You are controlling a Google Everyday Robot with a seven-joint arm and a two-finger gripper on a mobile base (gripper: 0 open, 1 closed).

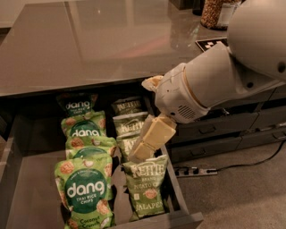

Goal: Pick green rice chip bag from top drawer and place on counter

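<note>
Several green Dang rice chip bags (85, 192) stand in a row on the left side of the open top drawer (27, 188). A second row of Kettle potato chip bags (146, 188) stands to their right. My gripper (142, 151) hangs over the Kettle row, its cream fingers (154, 134) pointing down and left, just right of the rice chip bags. It holds nothing. The grey counter (89, 40) lies above the drawer.
A jar (219, 11) and a black-and-white tag (212, 43) sit at the counter's back right. Closed drawers (214, 129) are to the right. A power strip (194, 171) and cable lie on the floor.
</note>
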